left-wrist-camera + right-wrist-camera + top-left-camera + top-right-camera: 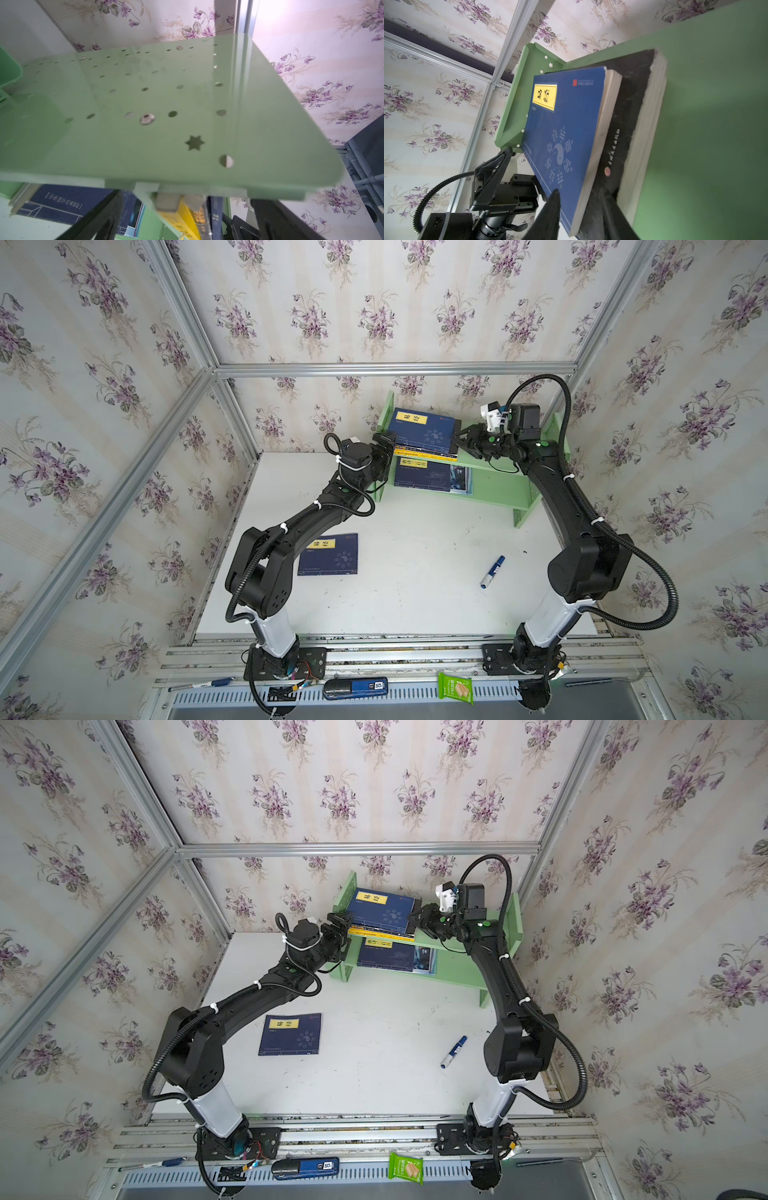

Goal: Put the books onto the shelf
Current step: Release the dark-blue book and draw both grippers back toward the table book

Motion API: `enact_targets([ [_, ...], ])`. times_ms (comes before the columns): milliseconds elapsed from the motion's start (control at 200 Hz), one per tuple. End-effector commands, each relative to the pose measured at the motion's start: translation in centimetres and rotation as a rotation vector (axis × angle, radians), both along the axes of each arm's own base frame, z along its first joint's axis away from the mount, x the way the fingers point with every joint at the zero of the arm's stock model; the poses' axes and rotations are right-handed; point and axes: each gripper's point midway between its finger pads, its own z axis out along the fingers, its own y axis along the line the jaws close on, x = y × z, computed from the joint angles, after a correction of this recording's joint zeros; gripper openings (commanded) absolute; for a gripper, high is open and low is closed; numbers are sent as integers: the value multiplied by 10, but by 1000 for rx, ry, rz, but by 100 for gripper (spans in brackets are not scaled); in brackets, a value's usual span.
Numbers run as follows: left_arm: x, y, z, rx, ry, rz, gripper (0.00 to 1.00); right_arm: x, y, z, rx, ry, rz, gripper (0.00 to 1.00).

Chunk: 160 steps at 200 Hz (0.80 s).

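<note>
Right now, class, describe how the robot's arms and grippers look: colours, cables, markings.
The left arm and right arm are black with white base columns. Ribbed black hoses run along them, fixed by white zip ties; small green dots mark the links. The left gripper and right gripper are black, with tapered fingers.

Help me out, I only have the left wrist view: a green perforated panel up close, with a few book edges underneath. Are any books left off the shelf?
Observer: Yes. One navy book lies flat on the white table, apart from the shelf.
Operator: And where is the other arm working?
Observer: The right gripper is at the shelf's upper tier. Its fingers sit either side of the top navy book at its corner. I cannot tell whether they are clamping it.
</note>
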Motion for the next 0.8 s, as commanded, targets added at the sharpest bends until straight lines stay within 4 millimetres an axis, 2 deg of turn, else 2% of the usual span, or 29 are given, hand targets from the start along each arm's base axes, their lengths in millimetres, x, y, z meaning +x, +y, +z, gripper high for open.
enact_targets([
  [0,-5,-4,19,31,-63,-24,99,-5,-2,15,-28,-56,7,37],
  [130,-17,-2,34,63,-111,-41,99,-17,0,34,-35,-125,37,39],
  [220,-33,2,42,117,-156,-70,99,-30,-1,45,-55,-178,43,41],
  [380,-78,18,34,305,-197,-136,99,-60,-9,50,-101,-232,26,49],
  [425,-91,28,26,378,-198,-138,99,-69,-11,48,-113,-241,15,56],
  [520,-121,62,10,528,-191,-84,99,-88,-15,42,-141,-249,-6,63],
  [535,-128,70,16,539,-206,-63,99,-91,-16,42,-147,-250,-10,64],
  [560,-135,82,10,566,-197,-39,99,-97,-15,41,-156,-253,-13,65],
  [700,-168,149,-26,696,-89,84,99,-125,-14,17,-237,-243,-51,67],
  [795,-184,195,-61,751,26,162,99,-142,-3,-2,-287,-225,-54,68],
])
